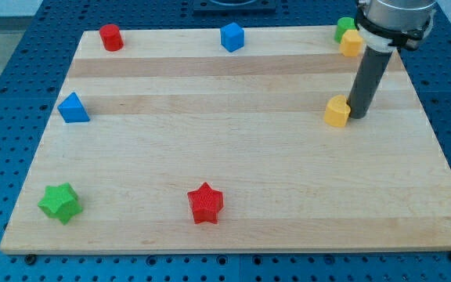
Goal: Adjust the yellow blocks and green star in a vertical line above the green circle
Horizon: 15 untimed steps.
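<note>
My tip (358, 115) rests on the board at the view's right, touching the right side of a yellow block (337, 111). A second yellow block (351, 43) sits near the view's top right corner, partly behind the rod. The green circle (344, 28) is just above and left of it, touching it. The green star (59, 203) lies far away at the view's bottom left.
A red cylinder (111, 37) is at the top left, a blue block (232, 37) at top centre, a blue triangle (73, 108) at the left and a red star (205, 203) at bottom centre. The wooden board (233, 227) sits on a blue perforated table.
</note>
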Available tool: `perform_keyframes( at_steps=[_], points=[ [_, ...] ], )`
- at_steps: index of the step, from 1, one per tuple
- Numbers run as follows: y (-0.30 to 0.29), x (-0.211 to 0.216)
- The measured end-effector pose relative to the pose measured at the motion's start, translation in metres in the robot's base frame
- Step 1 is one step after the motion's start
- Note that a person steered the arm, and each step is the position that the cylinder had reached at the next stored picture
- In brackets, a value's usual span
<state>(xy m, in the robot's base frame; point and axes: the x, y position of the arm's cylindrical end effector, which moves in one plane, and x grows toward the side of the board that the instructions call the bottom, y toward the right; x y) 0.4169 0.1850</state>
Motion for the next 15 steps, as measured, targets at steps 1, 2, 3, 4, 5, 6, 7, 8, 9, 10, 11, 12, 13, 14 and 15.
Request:
perform_keyframes(
  at_steps=[1,2,3,4,5,6,7,8,9,10,11,12,13,14,15],
  points=[
    [0.004,0.024],
    [-0.005,0.033],
    [-0.034,0.012],
    [-0.061,-0.024],
    [-0.08,-0.038],
    [-0.094,-0.062],
    [-0.096,-0.093],
    [-0.089,-0.106],
    [-0.077,-0.109],
    [-0.059,-0.109],
    [-0.045,-0.109],
    [-0.033,-0.109],
    [-0.011,-0.107],
    [0.009,-0.093],
    [0.017,-0.082]
  ],
)
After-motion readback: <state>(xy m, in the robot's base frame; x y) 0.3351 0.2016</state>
